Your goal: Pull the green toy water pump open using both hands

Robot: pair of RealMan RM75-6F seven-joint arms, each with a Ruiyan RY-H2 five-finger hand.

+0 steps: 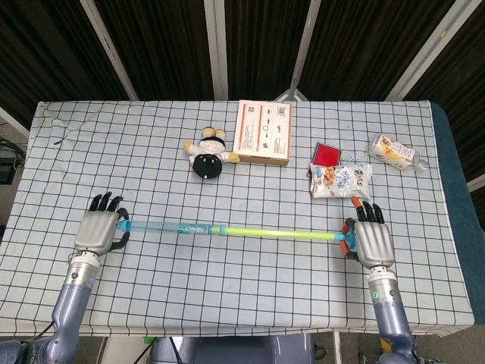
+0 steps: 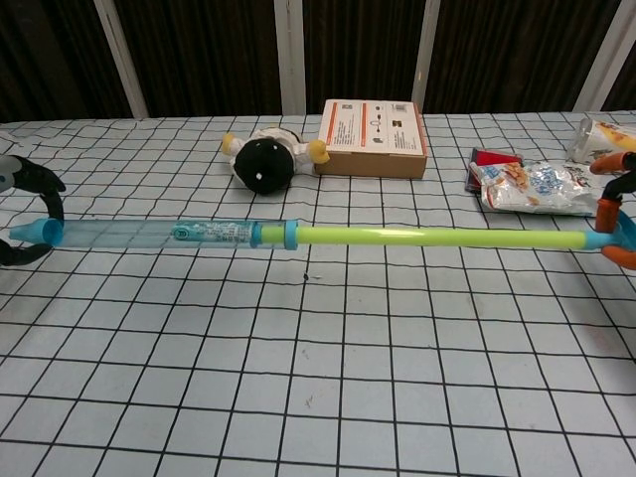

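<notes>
The toy water pump [image 1: 227, 230] [image 2: 298, 236] is held stretched out above the front of the table: a clear blue barrel [image 1: 167, 227] [image 2: 149, 233] on the left and a long green rod [image 1: 280, 234] [image 2: 437, 238] drawn far out to the right. My left hand [image 1: 98, 230] grips the barrel's blue tip; in the chest view only its black fingers [image 2: 40, 189] show at the left edge. My right hand [image 1: 369, 241] holds the blue handle [image 2: 616, 234] at the rod's end.
Behind the pump lie a black and white plush toy [image 1: 207, 154], an orange and white box [image 1: 264, 132], a red packet [image 1: 329, 154], a snack bag [image 1: 341, 180] and another wrapped snack [image 1: 392, 151] at the far right. The checked cloth ends under my forearms.
</notes>
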